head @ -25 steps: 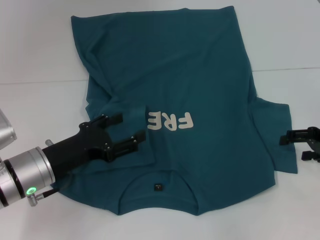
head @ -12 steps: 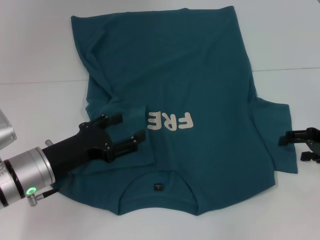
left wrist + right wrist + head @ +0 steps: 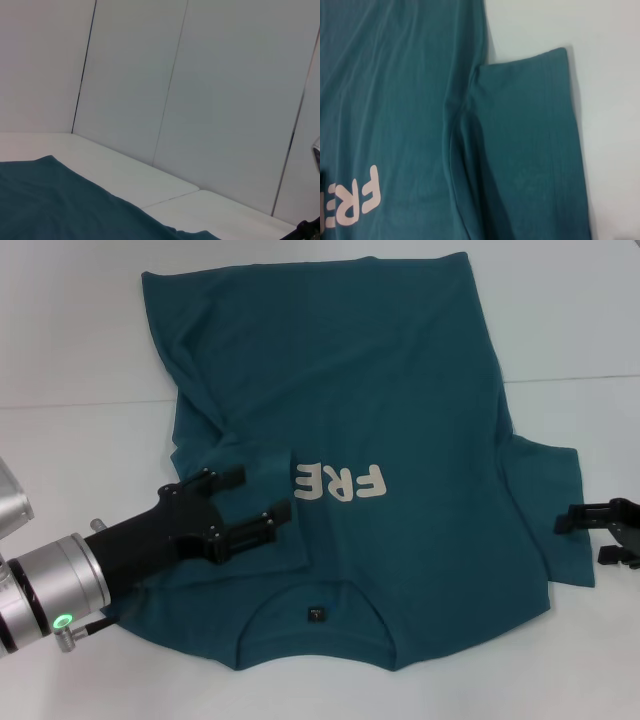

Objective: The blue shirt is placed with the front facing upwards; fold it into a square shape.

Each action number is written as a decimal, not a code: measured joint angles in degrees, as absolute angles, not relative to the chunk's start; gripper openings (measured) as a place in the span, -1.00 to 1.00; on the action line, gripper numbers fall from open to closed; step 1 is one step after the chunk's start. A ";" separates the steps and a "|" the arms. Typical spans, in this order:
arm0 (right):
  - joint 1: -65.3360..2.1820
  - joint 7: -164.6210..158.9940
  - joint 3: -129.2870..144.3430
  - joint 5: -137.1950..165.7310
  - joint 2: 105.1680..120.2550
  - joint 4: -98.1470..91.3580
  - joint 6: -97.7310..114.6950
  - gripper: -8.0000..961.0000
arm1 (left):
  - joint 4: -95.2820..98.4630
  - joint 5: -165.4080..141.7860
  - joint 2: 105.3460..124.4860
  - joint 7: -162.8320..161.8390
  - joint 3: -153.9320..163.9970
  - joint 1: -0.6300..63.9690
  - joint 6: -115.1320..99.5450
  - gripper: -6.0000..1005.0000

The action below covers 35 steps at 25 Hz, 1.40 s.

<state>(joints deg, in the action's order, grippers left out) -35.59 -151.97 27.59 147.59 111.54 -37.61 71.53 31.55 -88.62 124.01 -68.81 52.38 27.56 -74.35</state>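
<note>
A folded-over flap of the blue shirt [image 3: 330, 440] hides the print's [image 3: 338, 482] last letters.

One blue shirt [image 3: 400, 410], two tools

The shirt [image 3: 380, 430] lies on the worktop [image 3: 80, 360], collar nearest the robot. The left gripper [image 3: 248, 502] sits over the shirt's left side; the right gripper [image 3: 600, 535] is beside its right sleeve.

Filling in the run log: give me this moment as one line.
blue shirt: left side folded over print | left gripper: open, over the fold | right gripper: open, beside right sleeve
</note>
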 joint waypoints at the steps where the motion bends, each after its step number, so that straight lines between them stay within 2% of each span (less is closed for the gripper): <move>1: -35.62 -151.96 27.58 147.54 111.56 -37.50 71.36 0.85 | 31.55 -88.61 124.01 -68.81 52.38 27.57 -74.35 0.74; 25: -36.90 -151.76 27.73 146.29 112.19 -34.63 69.48 0.83 | 31.02 -88.59 124.01 -68.24 52.47 27.84 -74.35 0.74; 31: -36.77 -150.10 28.75 146.30 112.22 -34.87 69.48 0.41 | 31.02 -88.59 124.01 -68.16 52.47 27.91 -74.35 0.74; 35: -36.49 -149.44 28.81 146.26 112.28 -35.12 69.12 -0.01 | 30.97 -88.59 124.01 -68.12 52.47 28.20 -74.27 0.74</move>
<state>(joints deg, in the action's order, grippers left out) -36.49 -149.44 28.82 146.26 112.28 -35.12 69.12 30.97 -88.59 124.01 -68.12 52.47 28.20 -74.27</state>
